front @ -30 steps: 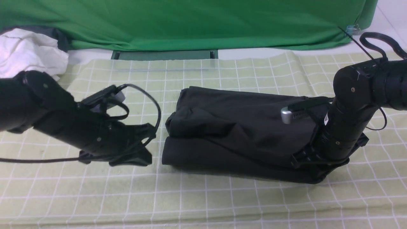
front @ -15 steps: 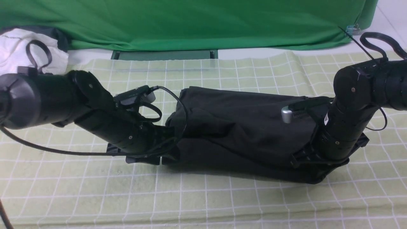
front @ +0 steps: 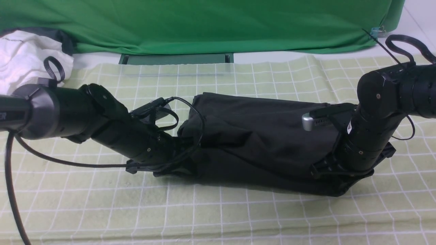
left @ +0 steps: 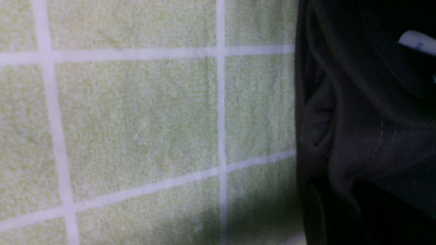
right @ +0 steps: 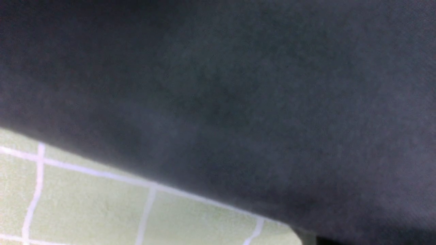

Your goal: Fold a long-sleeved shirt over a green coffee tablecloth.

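Note:
The long-sleeved shirt [front: 259, 136] is black and lies folded into a long bundle across the green coffee tablecloth [front: 238, 211], a pale yellow-green cloth with a white grid. My left gripper [front: 182, 168] is pushed into the bundle's left near corner and is still closing on the fabric there. The left wrist view shows that shirt edge [left: 368, 136], a white label [left: 417, 42] and the tablecloth [left: 136, 119]. My right gripper [front: 335, 177] is shut on the bundle's right near corner, where the cloth bunches round it. Black shirt fabric [right: 238, 85] fills most of the right wrist view.
A white garment [front: 27, 58] lies at the back left, behind my left arm. A bright green sheet [front: 204, 23] hangs across the back. My left arm's black cable [front: 68, 163] trails over the tablecloth on the left.
My left arm has swung to the right, from the bare tablecloth to the shirt's left near corner, and its gripper now sits in the fabric. The right arm has not moved.

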